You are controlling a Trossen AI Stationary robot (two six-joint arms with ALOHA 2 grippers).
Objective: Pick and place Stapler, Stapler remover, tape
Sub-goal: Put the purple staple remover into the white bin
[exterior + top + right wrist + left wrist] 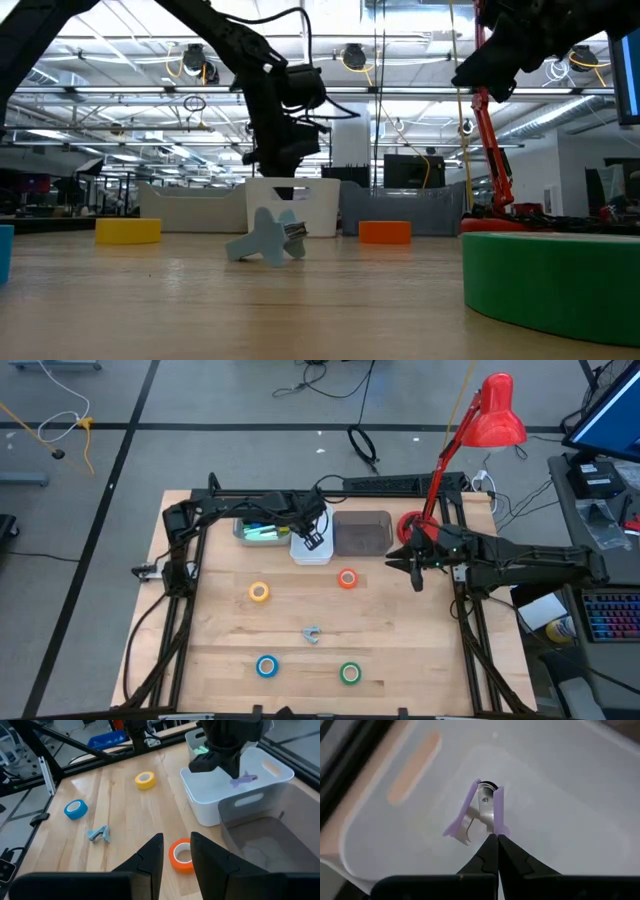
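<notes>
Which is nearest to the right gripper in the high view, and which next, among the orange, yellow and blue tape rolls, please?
Measured from the right gripper:
1. Orange tape, just beside it toward the table's middle.
2. Yellow tape, farther across, on the left arm's side.
3. Blue tape, farthest, near the front edge.

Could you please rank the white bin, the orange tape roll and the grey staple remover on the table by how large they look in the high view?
1. White bin, clearly largest, though the left gripper covers part of it.
2. Orange tape roll.
3. Grey staple remover, close to the roll in size, so this order is unsure.
</notes>
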